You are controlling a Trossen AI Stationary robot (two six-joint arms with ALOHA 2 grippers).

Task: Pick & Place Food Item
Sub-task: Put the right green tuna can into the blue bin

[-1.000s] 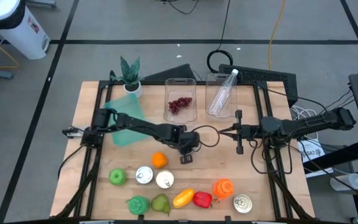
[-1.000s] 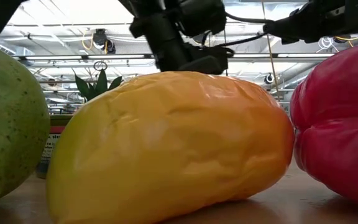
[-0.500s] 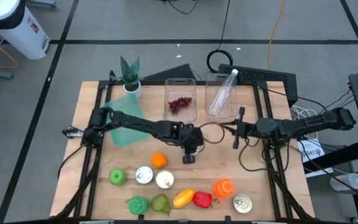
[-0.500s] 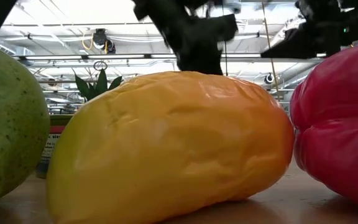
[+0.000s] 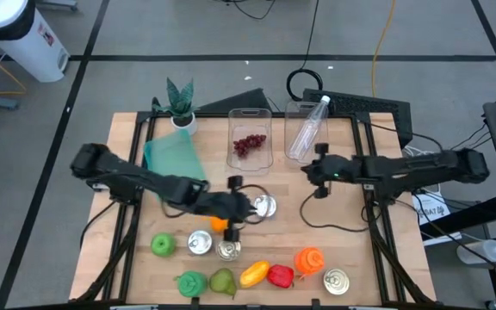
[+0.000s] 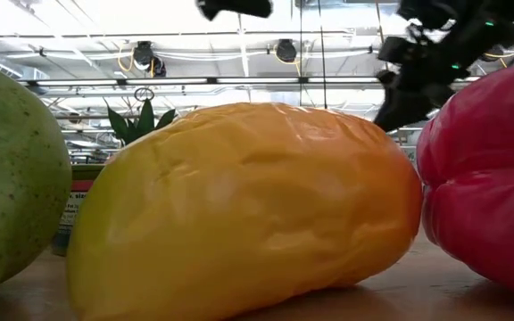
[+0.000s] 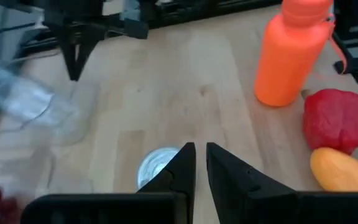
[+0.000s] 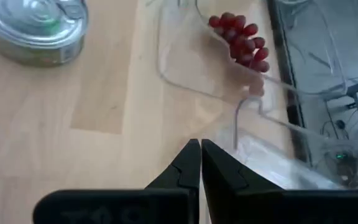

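My left gripper (image 5: 248, 207) hangs shut above the table's middle, slanting down toward the right. Just past its tips a silver can (image 5: 266, 205) (image 7: 157, 168) stands on the wood, untouched. Part of an orange (image 5: 220, 223) shows under that arm. My right gripper (image 5: 306, 170) (image 8: 201, 152) is shut and empty, slanting down toward the left, in front of the clear container (image 5: 250, 138) holding a plastic bottle. Along the near edge lie a yellow mango (image 6: 239, 205), a red pepper (image 6: 489, 178) and a green pear (image 6: 7, 178).
A second clear container (image 5: 304, 129) holds red grapes. A potted plant (image 5: 180, 102) and green cloth (image 5: 169, 157) sit far left. A green apple (image 5: 162, 244), two cans (image 5: 199, 243), an orange bottle (image 5: 309, 260) and another can (image 5: 336, 281) crowd the near side.
My left gripper has risen, drawn back toward the table's left and tipped from pointing down to slanting. The silver can now shows where it stood. My right gripper has moved a little toward the table's left and far edge, and its fingers have tipped downward. Both stayed shut.
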